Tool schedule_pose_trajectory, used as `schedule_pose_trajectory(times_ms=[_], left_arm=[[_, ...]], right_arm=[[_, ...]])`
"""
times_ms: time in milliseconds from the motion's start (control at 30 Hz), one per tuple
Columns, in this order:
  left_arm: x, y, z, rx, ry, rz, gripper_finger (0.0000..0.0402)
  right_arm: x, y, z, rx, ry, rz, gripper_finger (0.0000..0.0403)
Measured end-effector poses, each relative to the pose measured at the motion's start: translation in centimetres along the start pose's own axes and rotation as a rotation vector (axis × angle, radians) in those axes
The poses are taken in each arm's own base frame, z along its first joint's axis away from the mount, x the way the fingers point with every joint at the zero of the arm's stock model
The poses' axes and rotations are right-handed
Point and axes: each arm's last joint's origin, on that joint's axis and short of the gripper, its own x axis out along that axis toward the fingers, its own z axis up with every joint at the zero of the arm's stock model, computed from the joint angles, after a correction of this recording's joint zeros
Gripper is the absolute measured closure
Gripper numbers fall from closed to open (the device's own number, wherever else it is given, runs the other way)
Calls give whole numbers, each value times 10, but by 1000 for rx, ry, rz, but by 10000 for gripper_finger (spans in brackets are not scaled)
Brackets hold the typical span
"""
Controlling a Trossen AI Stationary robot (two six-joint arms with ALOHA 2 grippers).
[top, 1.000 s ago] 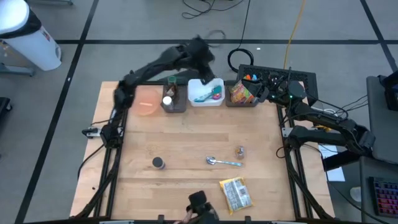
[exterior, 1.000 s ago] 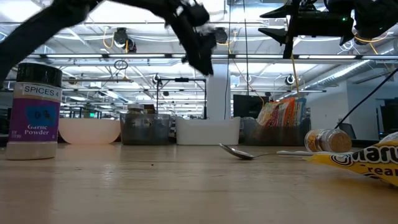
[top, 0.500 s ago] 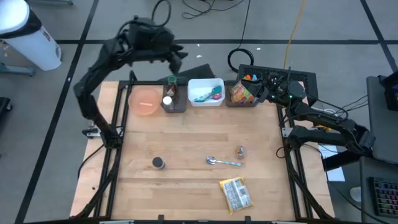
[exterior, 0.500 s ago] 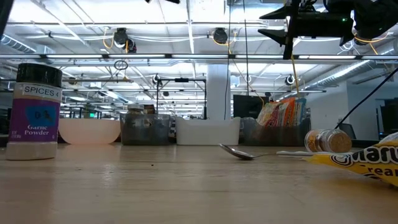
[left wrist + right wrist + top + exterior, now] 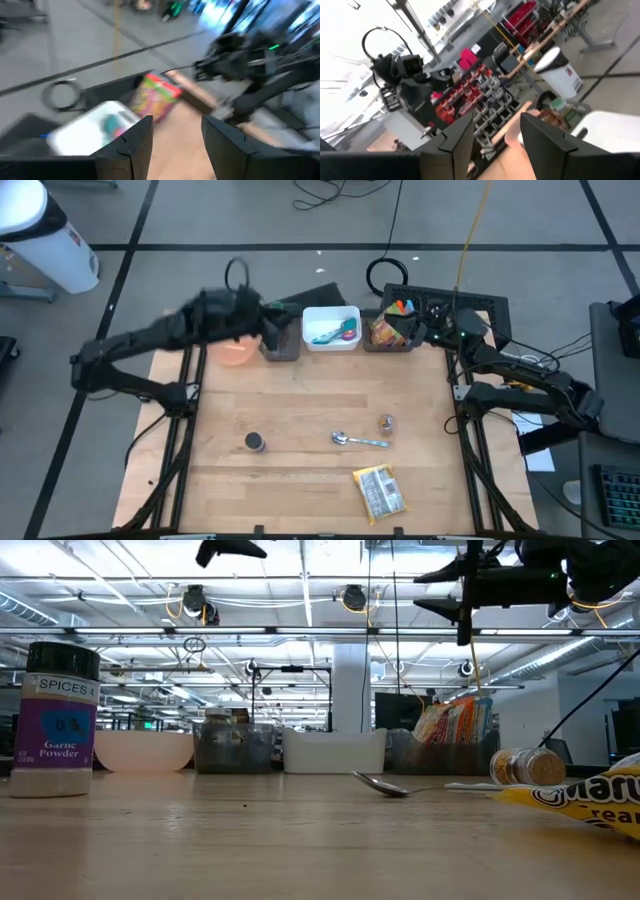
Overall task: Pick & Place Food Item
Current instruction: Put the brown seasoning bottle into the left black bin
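Observation:
A yellow snack packet (image 5: 380, 491) lies flat near the table's near edge; it also shows in the low view (image 5: 590, 802). A small spice jar (image 5: 386, 423) lies on its side right of a spoon (image 5: 356, 440). A garlic powder jar (image 5: 255, 442) stands upright at the left. My left gripper (image 5: 268, 322) hangs high over the far-left bins, open and empty; the left wrist view (image 5: 177, 120) shows the gap. My right gripper (image 5: 420, 323) waits high by the far-right snack bin, open and empty, as its wrist view (image 5: 496, 120) shows.
Along the far edge stand a pink bowl (image 5: 235, 347), a dark bin with bottles (image 5: 281, 342), a white bin (image 5: 331, 328) with teal utensils and a dark bin of snack bags (image 5: 390, 331). Bare wood lies between the bins and the loose items.
My left arm has swung from over the white bin up and out past the table's far edge, then back down and toward the left, so its gripper now hangs over the dark bin beside the pink bowl. A dark thing at the near edge has gone.

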Motion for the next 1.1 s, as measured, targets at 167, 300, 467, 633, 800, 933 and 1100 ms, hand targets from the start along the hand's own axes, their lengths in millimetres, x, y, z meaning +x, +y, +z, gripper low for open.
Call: schedule_pose_trajectory(times_ms=[167,300,467,633,800,933,1100], left_arm=[[12,-5,-65,-170,-93,-178,227],[18,-12,-107,-315,-155,-338,227],[28,-18,-146,-448,-115,-382,227],[34,-22,-156,-516,-86,-372,227],[36,-22,-157,-397,-117,-355,227],[38,-17,-153,-471,-150,-310,227],[23,-3,-126,-370,-198,-455,227]], right_arm=[[0,-3,-3,17,30,-33,248],[0,-5,-5,18,47,-52,248],[0,-7,-7,-3,66,-71,248],[-1,-9,-7,-6,54,-102,248],[-1,-10,-5,0,-7,-154,248],[-1,-11,-5,4,-23,-171,248],[-1,-11,-6,9,-13,-178,248]])
